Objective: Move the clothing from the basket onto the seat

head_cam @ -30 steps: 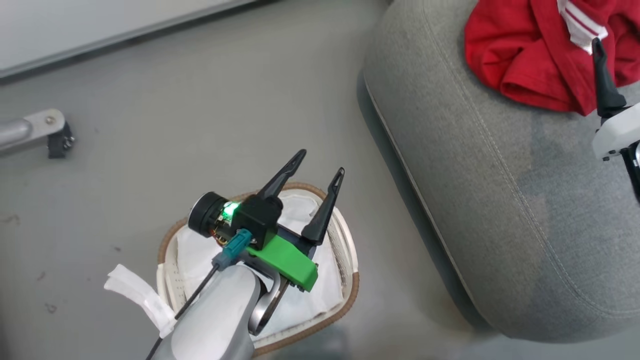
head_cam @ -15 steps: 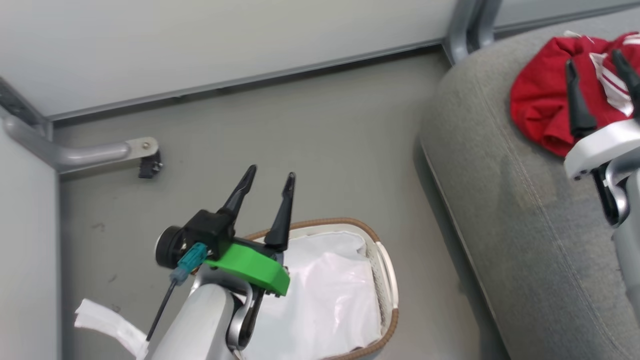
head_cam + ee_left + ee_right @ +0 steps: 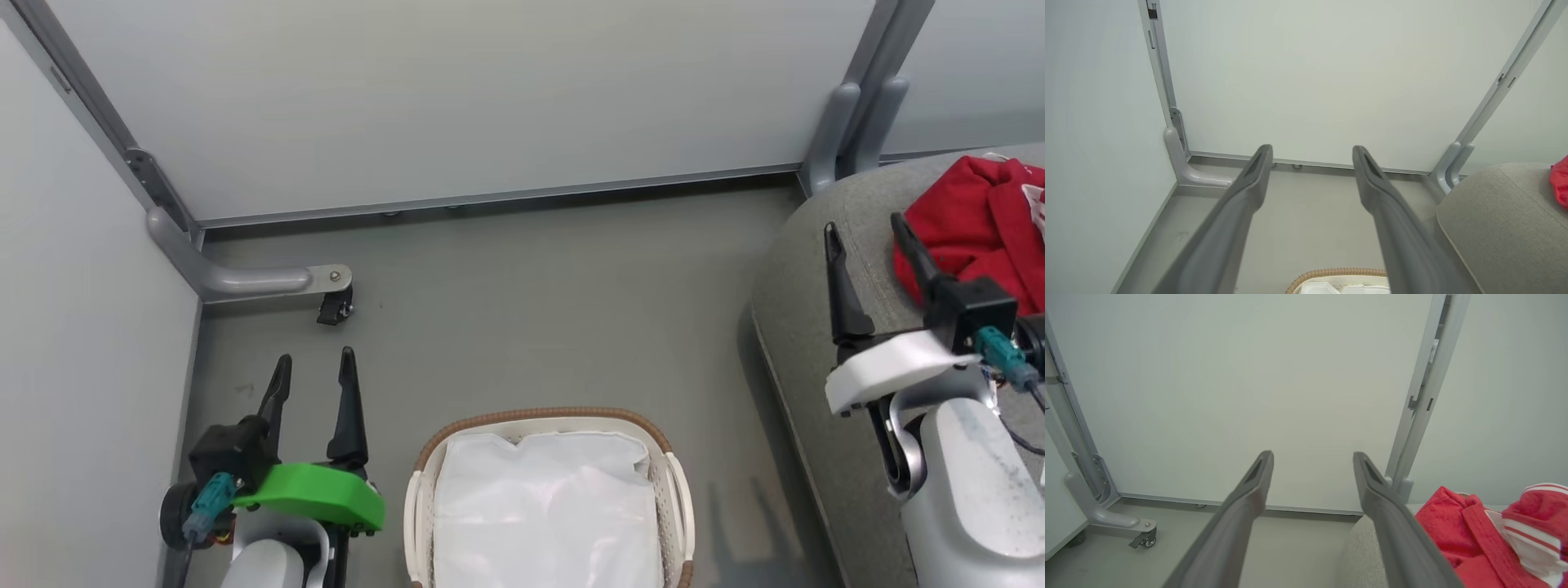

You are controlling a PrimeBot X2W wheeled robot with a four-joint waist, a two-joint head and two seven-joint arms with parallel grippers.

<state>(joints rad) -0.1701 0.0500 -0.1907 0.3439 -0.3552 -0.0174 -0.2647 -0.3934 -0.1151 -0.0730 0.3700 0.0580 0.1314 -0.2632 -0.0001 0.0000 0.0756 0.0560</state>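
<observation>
Occupying the right side: seat (image 3: 792, 343). Basket (image 3: 539, 415) on floor (image 3: 531, 310), bottom centre, white liner (image 3: 547, 506) showing. Clothing (image 3: 971, 220) heaped on seat, just right of right gripper (image 3: 864, 222), whose fingers are spread, empty. Left gripper (image 3: 317, 356) likewise spread, left of basket.

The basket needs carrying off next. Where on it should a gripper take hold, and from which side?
Probably the left side handle of the basket, approached from the robot's left by the open left gripper: the handle stands off the wall as a thin loop, and that gripper sits beside it.
</observation>
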